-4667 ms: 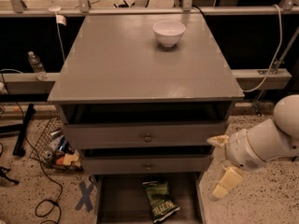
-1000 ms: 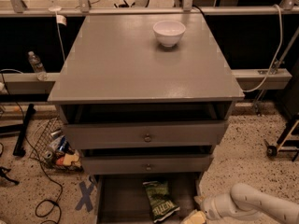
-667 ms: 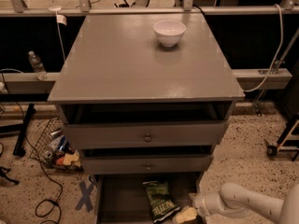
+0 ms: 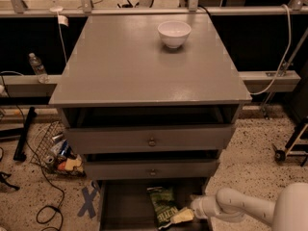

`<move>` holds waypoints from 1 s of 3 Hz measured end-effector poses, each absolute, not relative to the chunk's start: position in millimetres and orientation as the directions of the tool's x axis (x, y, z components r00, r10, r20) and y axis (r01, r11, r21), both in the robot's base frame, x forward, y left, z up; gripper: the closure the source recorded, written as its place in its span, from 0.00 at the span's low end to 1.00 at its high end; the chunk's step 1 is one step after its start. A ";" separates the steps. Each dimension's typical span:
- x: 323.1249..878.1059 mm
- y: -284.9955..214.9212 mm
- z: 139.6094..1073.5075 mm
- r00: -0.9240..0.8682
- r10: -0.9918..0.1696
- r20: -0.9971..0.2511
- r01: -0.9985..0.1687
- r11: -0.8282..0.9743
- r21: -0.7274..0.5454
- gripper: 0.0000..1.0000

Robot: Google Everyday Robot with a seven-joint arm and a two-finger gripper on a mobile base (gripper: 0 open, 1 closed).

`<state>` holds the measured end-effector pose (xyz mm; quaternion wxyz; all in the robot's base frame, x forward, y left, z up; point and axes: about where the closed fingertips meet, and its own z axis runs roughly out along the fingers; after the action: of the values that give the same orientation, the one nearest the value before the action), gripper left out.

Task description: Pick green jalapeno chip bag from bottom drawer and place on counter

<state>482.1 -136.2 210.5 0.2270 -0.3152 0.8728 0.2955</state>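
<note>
The green jalapeno chip bag (image 4: pixel 162 204) lies flat in the open bottom drawer (image 4: pixel 125 208), right of its middle. My gripper (image 4: pixel 177 217) reaches in from the lower right, its yellowish fingers (image 4: pixel 182 215) low at the bag's near right corner, touching or just over it. The white arm (image 4: pixel 240 208) runs off to the right edge. The counter (image 4: pixel 144 61) is the grey cabinet top, with a white bowl (image 4: pixel 173 33) near its back edge.
The two upper drawers (image 4: pixel 151 139) with round knobs stand slightly open above the bottom drawer. A wire basket of clutter (image 4: pixel 57 154) and cables lie on the floor to the left. A water bottle (image 4: pixel 36 66) stands on a ledge at left. A wheeled stand (image 4: pixel 291 146) is at right.
The arm has dropped from beside the cabinet and reached left into the bottom drawer. In the last second the gripper has moved further left, up to the bag's near right corner.
</note>
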 end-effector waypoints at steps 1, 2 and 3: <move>491.6 -132.7 185.0 -0.721 -0.415 -0.555 -0.652 0.678 0.340 0.00; 495.8 -133.7 159.7 -0.743 -0.425 -0.517 -0.623 0.723 0.300 0.00; 495.9 -126.7 140.1 -0.755 -0.442 -0.484 -0.612 0.740 0.278 0.00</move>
<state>495.9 -126.7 140.1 0.1975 -0.2891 0.9117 0.2150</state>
